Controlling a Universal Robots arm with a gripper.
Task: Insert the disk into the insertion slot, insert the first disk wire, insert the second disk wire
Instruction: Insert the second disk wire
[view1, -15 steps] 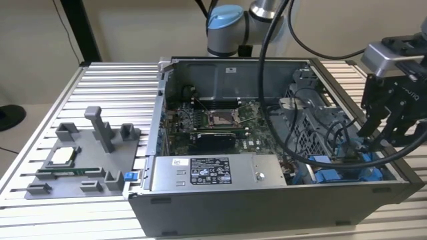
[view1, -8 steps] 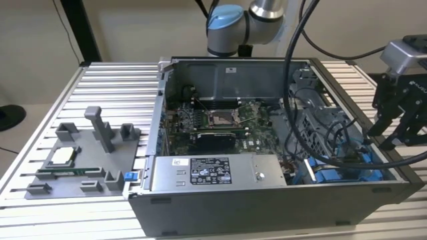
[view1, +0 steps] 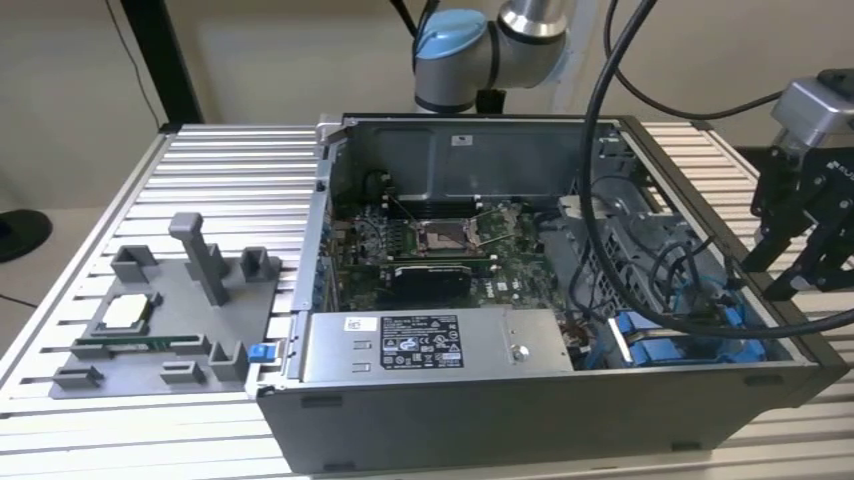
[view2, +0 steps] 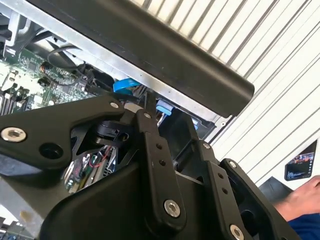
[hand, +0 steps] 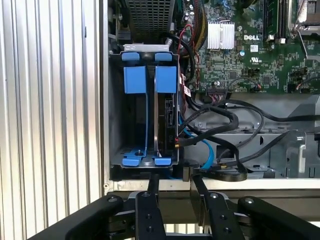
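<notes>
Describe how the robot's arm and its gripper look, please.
The arm has silver-grey joints with a light blue cap. The gripper is black, its jointed link fingers fastened with silver screws. Thick black cables hang beside the arm.

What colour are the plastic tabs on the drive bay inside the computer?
Bright blue tabs, seen best in the first wrist view.

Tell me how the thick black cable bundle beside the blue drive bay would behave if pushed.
The black cable bundle probably bends easily: it already lies in loose curves. It would likely spring back partly, as its sleeving looks thick. Its ends are hidden; if plugged in, it may pull taut rather than slide.
</notes>
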